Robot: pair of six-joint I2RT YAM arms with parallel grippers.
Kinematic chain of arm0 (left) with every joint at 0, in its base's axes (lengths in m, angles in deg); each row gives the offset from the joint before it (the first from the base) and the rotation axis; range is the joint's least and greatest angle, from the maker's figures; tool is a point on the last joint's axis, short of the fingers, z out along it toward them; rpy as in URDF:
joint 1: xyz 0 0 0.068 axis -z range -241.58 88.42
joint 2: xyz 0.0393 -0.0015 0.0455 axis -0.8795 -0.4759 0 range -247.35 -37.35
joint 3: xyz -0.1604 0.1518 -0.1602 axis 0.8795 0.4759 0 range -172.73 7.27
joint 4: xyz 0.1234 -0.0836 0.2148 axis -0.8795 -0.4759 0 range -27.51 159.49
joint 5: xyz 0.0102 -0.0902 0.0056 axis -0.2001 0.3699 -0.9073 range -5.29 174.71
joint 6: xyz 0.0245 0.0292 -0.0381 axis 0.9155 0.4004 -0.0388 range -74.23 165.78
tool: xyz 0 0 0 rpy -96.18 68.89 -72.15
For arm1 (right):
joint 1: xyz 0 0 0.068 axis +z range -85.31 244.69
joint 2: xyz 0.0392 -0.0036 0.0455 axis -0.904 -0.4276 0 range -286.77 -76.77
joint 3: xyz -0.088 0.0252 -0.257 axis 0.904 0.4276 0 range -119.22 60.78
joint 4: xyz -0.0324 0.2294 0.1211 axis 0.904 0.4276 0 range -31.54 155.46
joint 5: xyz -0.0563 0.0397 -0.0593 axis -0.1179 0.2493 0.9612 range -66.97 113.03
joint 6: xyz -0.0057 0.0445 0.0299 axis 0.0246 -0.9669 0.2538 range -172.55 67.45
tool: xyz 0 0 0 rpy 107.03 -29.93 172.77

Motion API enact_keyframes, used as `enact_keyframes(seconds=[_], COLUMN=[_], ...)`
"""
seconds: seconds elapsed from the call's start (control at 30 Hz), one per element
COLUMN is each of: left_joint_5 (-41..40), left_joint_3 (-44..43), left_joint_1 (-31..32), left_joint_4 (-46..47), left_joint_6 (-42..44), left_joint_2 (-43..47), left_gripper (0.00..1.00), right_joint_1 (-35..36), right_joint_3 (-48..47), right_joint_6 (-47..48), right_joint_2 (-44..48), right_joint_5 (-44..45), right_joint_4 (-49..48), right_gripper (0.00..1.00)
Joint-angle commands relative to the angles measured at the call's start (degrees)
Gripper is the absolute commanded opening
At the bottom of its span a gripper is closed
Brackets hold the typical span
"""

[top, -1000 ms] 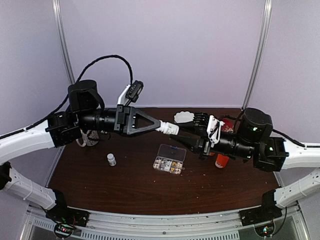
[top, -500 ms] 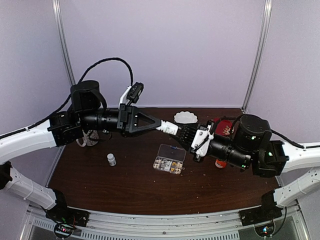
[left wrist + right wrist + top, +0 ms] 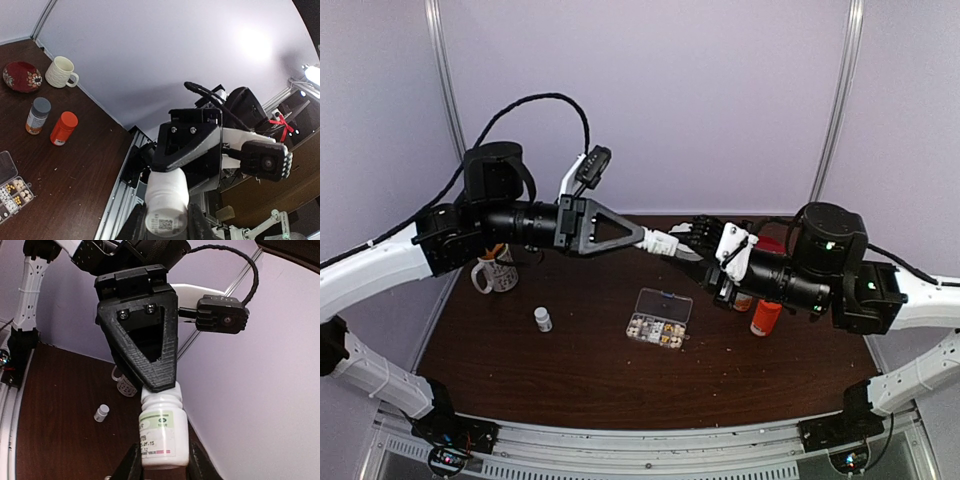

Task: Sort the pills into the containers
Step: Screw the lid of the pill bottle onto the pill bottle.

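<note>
Both arms are raised over the desk, where the left hand and right hand meet. Each is closed partway on an opposite end of 1 white bottle, held in the air between them. The clear organizer box rests near the desk's middle, with pills in the compartments along its near side.

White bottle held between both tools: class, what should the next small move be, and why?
Probably a small twist of the left tool to loosen the cap. The white bottle hangs in the air between the arms. The right tool clamps its labelled body, the left pinches its top end, and it looks closed. The organizer box lies on the table.
</note>
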Motion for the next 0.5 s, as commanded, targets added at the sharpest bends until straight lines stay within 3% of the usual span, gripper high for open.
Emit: enact_keyframes(seconds=[0.0, 0.13, 0.27, 0.47], left_joint_5=[3.4, -0.3, -6.1, -2.9], left_joint_3=[-5.7, -5.9, -5.3, -6.7], left_joint_1=[2.6, 2.8, 3.3, 4.5], left_joint_4=[-11.0, -12.8, -12.9, -12.6], left_joint_6=[20.0, 30.8, 39.5, 56.7], left_joint_2=[-4.1, -3.6, -4.5, -6.5], left_gripper=[0.05, 0.06, 0.05, 0.02], right_joint_1=[-1.9, -6.0, -10.4, -12.6], right_joint_3=[-4.6, -4.2, -0.3, 1.3], right_joint_6=[-16.2, -28.1, -42.1, -52.0], right_joint_2=[-1.7, -1.5, -0.6, -0.3], right_joint_5=[-20.1, -28.4, -39.2, -45.0], right_joint_4=[0.9, -2.5, -12.9, -18.8], right_gripper=[0.0, 0.0, 0.0, 0.0])
